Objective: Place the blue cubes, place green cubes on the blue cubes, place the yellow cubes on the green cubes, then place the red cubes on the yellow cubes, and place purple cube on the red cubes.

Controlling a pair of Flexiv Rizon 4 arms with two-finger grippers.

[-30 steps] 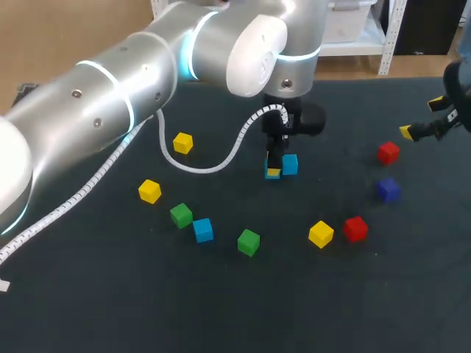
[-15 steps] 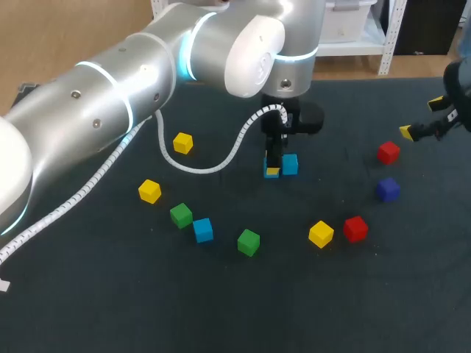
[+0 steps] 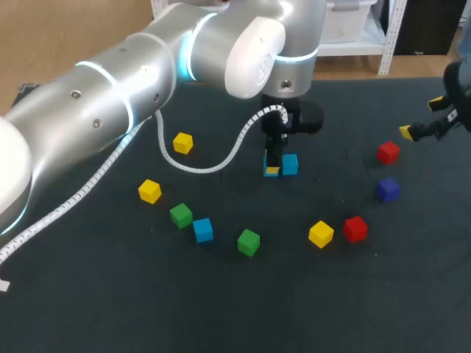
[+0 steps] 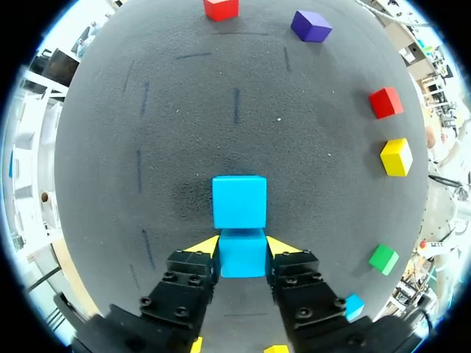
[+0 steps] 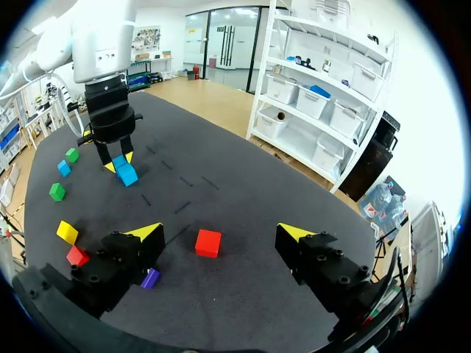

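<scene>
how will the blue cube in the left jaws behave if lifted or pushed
The blue cube looks rigid, flat sides square between the left jaws, so it probably won't twist. Flat-faced, it should slide, not roll. It seems to touch the second blue cube, so a forward push would likely shove both.

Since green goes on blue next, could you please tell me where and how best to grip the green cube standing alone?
Probably from above, closing on two opposite side faces of the green cube: it lies flat, with nothing touching its sides.

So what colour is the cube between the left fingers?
The cube is blue, clearest in the left wrist view.
</scene>
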